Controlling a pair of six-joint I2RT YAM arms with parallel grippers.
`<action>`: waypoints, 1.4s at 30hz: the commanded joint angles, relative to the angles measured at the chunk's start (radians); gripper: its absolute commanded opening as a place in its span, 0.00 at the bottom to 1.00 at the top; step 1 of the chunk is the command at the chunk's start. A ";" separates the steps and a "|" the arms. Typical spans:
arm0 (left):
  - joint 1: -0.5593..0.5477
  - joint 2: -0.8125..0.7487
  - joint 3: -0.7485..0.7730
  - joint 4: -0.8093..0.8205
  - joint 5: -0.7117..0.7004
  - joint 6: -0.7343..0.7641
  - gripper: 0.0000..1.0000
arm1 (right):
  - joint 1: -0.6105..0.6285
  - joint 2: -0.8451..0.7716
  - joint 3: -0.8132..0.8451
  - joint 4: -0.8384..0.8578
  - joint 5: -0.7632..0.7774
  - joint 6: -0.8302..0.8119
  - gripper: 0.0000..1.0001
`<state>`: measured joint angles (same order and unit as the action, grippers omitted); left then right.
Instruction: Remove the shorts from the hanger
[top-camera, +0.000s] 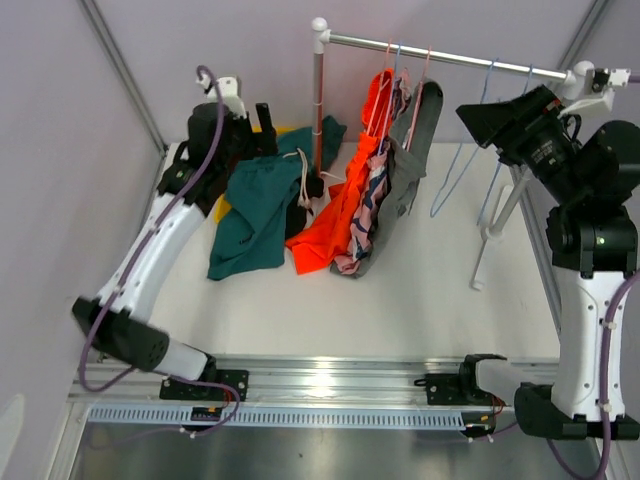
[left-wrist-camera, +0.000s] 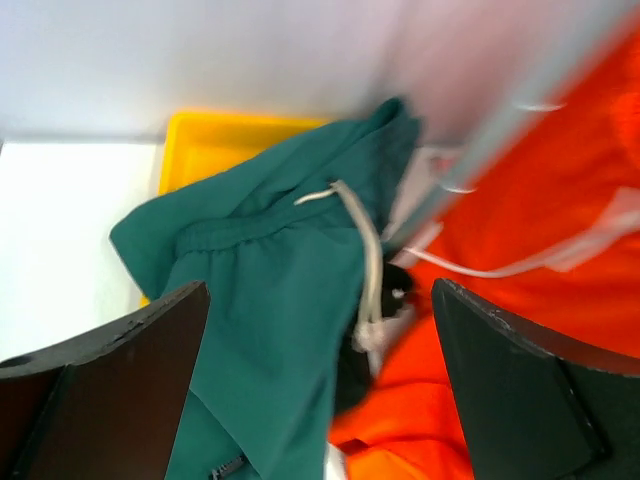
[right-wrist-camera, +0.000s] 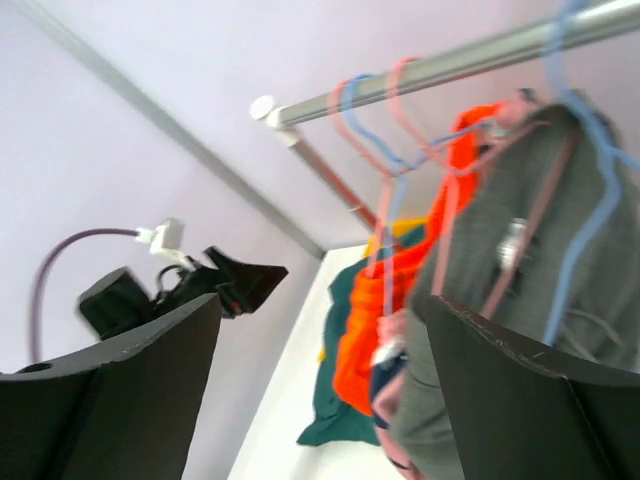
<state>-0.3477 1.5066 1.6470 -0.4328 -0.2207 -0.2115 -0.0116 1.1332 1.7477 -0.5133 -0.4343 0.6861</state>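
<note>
- Left gripper (left-wrist-camera: 320, 296): fingers spread wide, clamped on nothing, hovering high above the teal shorts.
- Yellow tray (left-wrist-camera: 215, 140): at the back of the table (top-camera: 440, 290), partly covered by teal fabric.
- Teal shorts (top-camera: 258, 205): off the rail, lying crumpled on the table, pale drawstring up.
- Black shorts (top-camera: 300, 218): dark bundle touching the teal pair's right edge, mostly hidden.
- Orange shorts (top-camera: 340, 215), pink patterned shorts (top-camera: 372, 205), grey shorts (top-camera: 418, 140): hung side by side on the rail (top-camera: 450, 58), touching one another.
- Right gripper (right-wrist-camera: 322, 305): fingers apart, empty, raised near the rail's right end.
</note>
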 joint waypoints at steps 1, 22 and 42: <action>-0.049 -0.182 -0.152 0.080 0.043 -0.034 0.99 | 0.085 0.117 0.027 0.079 0.026 0.013 0.88; -0.066 -0.703 -0.590 -0.057 0.057 -0.009 0.99 | 0.173 0.418 0.058 0.131 0.161 -0.023 0.52; -0.068 -0.703 -0.639 0.006 0.154 -0.003 0.99 | 0.202 0.447 0.098 0.093 0.207 -0.028 0.00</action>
<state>-0.4103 0.8135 0.9955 -0.4805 -0.1425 -0.2325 0.1921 1.6077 1.8069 -0.4255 -0.2523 0.6621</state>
